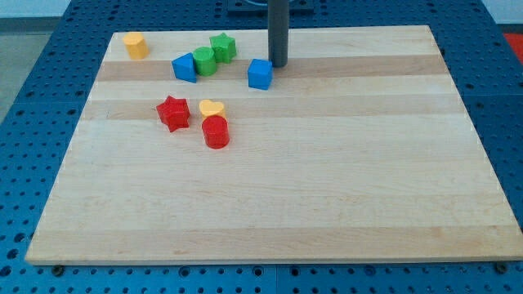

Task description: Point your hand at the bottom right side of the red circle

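Near the top edge of the pale wooden desk (327, 180), my tip (279, 65) stands just right of a blue cube (260, 73); the rod carries no jaws. The red circle (216, 131), a glossy cylinder, sits left of centre, touching a yellow heart (212, 107), beside a red star (173, 112).

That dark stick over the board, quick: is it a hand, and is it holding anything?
No hand: a bare rod, holding nothing. My tip rests on the board just right of the blue cube, well up and right of the red circle.
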You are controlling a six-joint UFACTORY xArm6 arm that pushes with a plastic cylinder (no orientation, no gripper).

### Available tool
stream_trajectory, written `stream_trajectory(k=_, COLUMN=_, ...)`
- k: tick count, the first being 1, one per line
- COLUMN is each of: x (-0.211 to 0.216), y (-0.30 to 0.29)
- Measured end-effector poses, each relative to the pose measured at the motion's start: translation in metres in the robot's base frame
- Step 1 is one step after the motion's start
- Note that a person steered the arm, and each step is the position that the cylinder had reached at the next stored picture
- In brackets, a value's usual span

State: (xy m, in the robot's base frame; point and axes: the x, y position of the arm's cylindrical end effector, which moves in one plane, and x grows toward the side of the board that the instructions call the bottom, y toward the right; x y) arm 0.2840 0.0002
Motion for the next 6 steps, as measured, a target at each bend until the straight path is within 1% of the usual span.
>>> stream_trajectory(k=1, x=0.029, y=-0.039)
stream_trajectory(k=2, x=0.066, y=-0.022)
stream_trajectory(k=4, x=0.108, y=0.136)
stream_trajectory(k=5, x=0.165, y=0.154)
stream_trajectory(k=6, x=0.202, y=0.106)
